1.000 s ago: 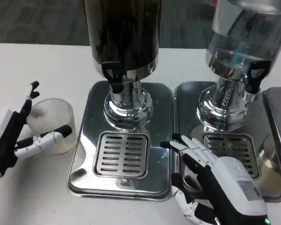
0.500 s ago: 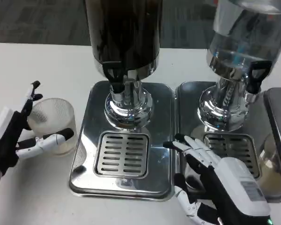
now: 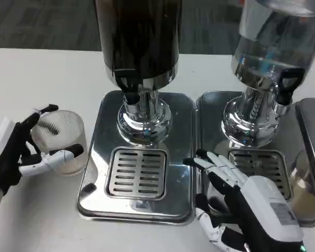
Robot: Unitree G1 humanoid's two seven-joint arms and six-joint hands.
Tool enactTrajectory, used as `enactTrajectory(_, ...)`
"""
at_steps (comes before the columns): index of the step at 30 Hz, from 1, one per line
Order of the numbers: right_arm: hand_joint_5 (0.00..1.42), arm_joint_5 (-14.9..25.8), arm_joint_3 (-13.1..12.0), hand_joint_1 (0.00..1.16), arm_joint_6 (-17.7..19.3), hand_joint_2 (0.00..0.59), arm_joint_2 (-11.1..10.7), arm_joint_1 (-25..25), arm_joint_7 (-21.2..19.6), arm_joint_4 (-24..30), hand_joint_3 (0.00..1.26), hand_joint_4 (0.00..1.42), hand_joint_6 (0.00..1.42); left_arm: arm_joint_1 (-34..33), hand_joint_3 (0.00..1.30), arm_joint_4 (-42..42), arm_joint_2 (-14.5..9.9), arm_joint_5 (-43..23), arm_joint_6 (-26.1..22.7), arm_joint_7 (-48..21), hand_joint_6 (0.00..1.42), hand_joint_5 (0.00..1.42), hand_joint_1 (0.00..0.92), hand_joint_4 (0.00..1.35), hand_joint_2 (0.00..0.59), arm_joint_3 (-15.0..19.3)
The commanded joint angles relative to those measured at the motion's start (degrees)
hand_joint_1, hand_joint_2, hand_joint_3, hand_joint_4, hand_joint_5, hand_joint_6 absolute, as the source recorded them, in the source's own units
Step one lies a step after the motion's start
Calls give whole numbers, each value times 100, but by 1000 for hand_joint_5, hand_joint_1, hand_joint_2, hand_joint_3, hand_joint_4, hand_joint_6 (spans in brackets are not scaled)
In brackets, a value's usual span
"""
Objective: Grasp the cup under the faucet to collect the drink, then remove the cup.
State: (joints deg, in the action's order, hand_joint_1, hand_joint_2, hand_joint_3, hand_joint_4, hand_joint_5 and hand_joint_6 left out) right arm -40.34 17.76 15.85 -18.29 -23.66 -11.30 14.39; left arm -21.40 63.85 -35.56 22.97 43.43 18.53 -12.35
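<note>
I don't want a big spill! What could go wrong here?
The left hand has fingers on both sides of the clear cup, but the grip looks loose, so the cup might tip or slip when lifted. The cup stands beside the metal tray, which it could bump. The right hand rests over the neighbouring tray, near the clear dispenser's faucet.

Bright, even overhead light glares off the chrome drip tray, with soft shadows and slight overall blur

Cup ribbed clear plastic; drip tray glossy metal.
</note>
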Motion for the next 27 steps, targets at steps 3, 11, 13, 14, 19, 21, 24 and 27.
enactTrajectory(3, 73, 76, -59, 551, 137, 586, -3, -33, -9, 75, 210, 87, 162, 147, 393, 115, 151, 172, -115, -101, 1144, 856, 409, 522, 100, -130)
enactTrajectory(11, 69, 59, -87, 544, 180, 586, 11, -91, -32, 82, 210, 87, 172, 224, 484, 55, 180, 145, -9, 245, 1230, 925, 455, 600, 92, -53)
enactTrajectory(13, 67, 74, -91, 542, 185, 586, 17, -81, -23, 73, 210, 87, 173, 243, 489, 44, 171, 133, 20, 303, 1245, 939, 455, 614, 92, -36)
enactTrajectory(14, 66, 86, -93, 541, 188, 586, 19, -77, -16, 67, 210, 87, 174, 258, 501, 33, 164, 132, 36, 346, 1250, 941, 455, 618, 92, -28)
enactTrajectory(19, 63, 104, -92, 540, 201, 586, 23, -56, -5, 43, 210, 87, 175, 357, 518, -38, 87, 91, 129, 478, 1260, 953, 465, 627, 83, 54)
enactTrajectory(21, 62, 107, -92, 540, 196, 586, 25, -53, -1, 35, 210, 87, 176, 417, 522, -77, 44, 55, 175, 510, 1272, 953, 466, 632, 82, 120)
enactTrajectory(24, 62, 113, -76, 539, 191, 586, 40, -42, -2, 8, 210, 87, 176, 522, 523, -185, -26, 14, 273, 500, 1278, 961, 462, 636, 79, 240)
enactTrajectory(27, 62, 108, -56, 537, 194, 586, 48, -44, 0, 8, 210, 87, 176, 613, 523, -318, -99, 10, 359, 456, 1280, 964, 461, 636, 79, 322)
